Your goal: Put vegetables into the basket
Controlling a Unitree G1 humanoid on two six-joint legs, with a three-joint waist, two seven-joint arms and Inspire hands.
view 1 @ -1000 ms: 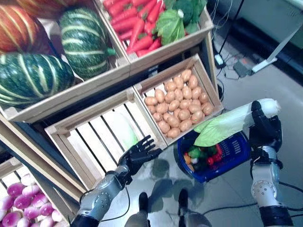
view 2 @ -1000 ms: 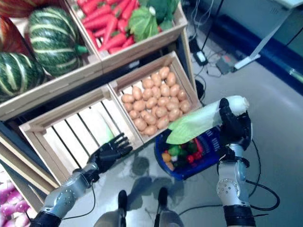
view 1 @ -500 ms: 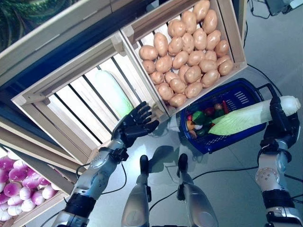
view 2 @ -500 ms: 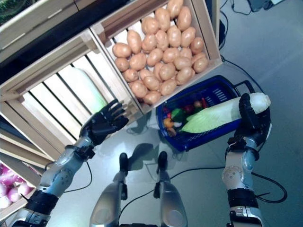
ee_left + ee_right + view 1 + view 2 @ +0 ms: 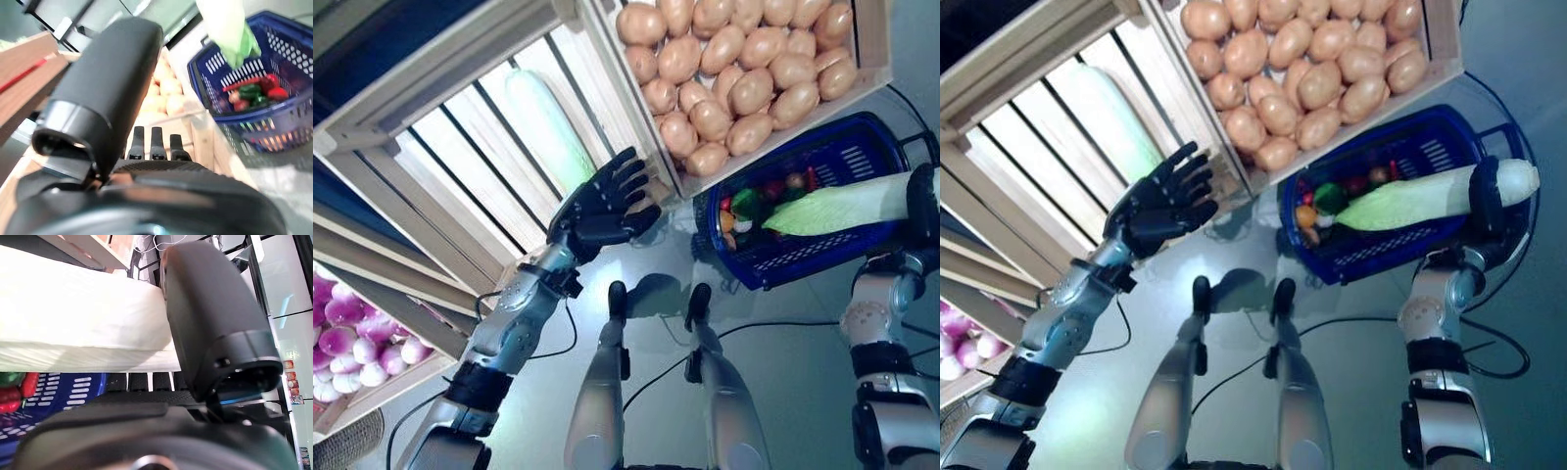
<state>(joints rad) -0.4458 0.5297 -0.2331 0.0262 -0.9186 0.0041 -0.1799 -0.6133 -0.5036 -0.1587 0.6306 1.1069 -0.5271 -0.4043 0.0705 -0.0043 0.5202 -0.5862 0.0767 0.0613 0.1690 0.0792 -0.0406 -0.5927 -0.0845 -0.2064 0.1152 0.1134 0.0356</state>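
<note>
My right hand point(image 5: 1489, 201) is shut on the white stalk end of a long napa cabbage point(image 5: 1400, 204), and its thumb presses the cabbage point(image 5: 73, 328) in the right wrist view. The green leafy tip hangs over the blue basket point(image 5: 842, 157), which holds red, green and orange vegetables point(image 5: 749, 201). The basket point(image 5: 1425, 162) stands on the floor below the potato crate. My left hand point(image 5: 602, 206) is open, fingers spread, in front of the slatted crate's corner. A second pale cabbage point(image 5: 543, 122) lies in that crate.
A wooden crate full of potatoes point(image 5: 734, 69) sits right behind the basket. The slatted wooden crate point(image 5: 460, 166) is to its left. Purple and white turnips point(image 5: 352, 343) lie in a lower bin at the far left. Grey floor lies below.
The camera has tilted further down. My right hand has lowered the cabbage so its leafy tip is now over the basket's contents. My left hand stays open by the slatted crate.
</note>
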